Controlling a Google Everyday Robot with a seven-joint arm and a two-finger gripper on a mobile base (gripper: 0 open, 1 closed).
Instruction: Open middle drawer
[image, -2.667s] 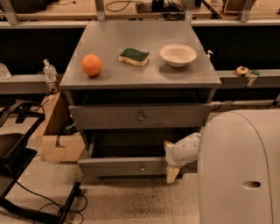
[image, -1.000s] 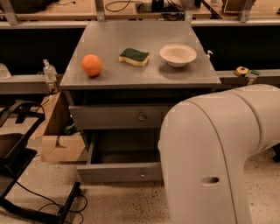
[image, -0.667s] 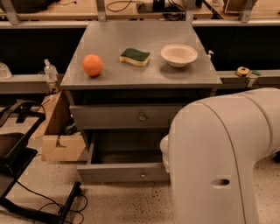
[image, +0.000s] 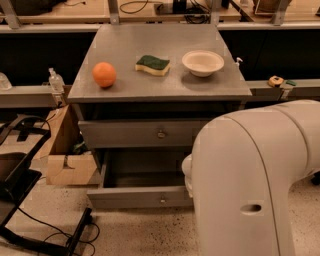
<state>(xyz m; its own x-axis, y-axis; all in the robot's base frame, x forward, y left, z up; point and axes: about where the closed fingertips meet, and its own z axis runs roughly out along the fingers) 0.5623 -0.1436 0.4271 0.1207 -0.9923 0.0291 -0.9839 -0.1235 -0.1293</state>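
Observation:
The middle drawer (image: 130, 197) of the grey cabinet is pulled out. Its grey front faces me low down with a small round knob (image: 162, 200) at its centre, and its dark inside shows empty. The top drawer (image: 125, 134) above it is shut, with a like knob (image: 161, 134). The bottom drawer is hidden under the open one. My big white arm (image: 250, 180) fills the lower right and covers the drawer's right end. My gripper is hidden behind the arm, somewhere by that right end.
On the cabinet top (image: 165, 85) lie an orange (image: 104, 74), a green-and-yellow sponge (image: 152, 64) and a white bowl (image: 202, 62). A cardboard box (image: 67, 162) stands left of the cabinet. A black frame with cables (image: 25, 200) sits on the floor at lower left.
The gripper was at the open drawer's right end 2.7 s ago. Since then the arm has swung in front of the camera and hides it. The drawer stays pulled out.

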